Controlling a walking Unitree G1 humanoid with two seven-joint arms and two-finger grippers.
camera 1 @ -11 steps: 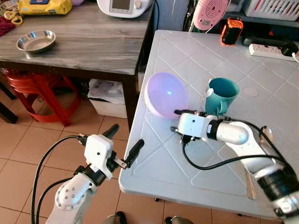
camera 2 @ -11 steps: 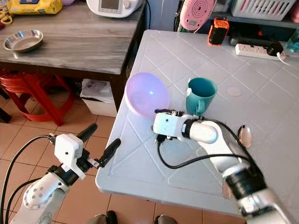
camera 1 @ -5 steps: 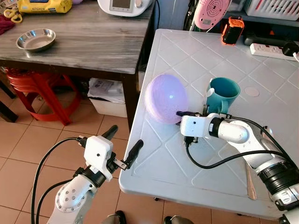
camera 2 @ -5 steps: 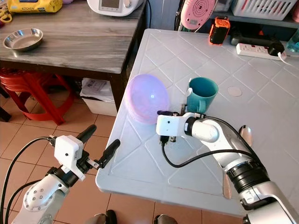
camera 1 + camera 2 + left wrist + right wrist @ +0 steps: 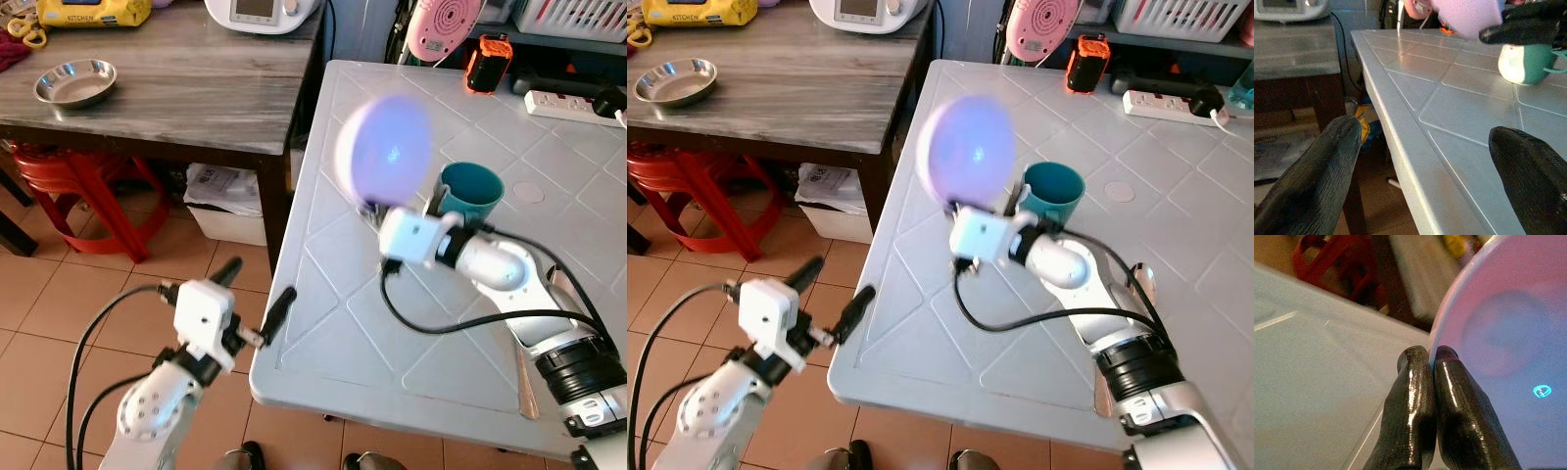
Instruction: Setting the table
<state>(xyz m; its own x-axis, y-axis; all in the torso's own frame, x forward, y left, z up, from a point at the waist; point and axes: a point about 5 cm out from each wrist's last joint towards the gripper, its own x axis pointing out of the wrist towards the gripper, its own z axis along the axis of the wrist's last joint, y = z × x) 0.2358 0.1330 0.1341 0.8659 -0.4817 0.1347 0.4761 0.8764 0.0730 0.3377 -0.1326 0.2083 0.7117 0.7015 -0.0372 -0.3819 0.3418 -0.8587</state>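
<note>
White tiled surface [image 5: 460, 323], wooden side table [image 5: 186, 88] beyond its left edge. Right jaws [image 5: 1431, 363] clamped on the rim of the purple bowl [image 5: 384, 152], held on edge above the surface, beside the teal mug [image 5: 468, 194]. Left jaws [image 5: 257, 304] apart, empty, off the near corner. Risk, as I judge it: thin rim pinch, bowl could pivot, slip, or clip the mug. Bowl blurred; its far rim is cut off in my wrist view.
</note>
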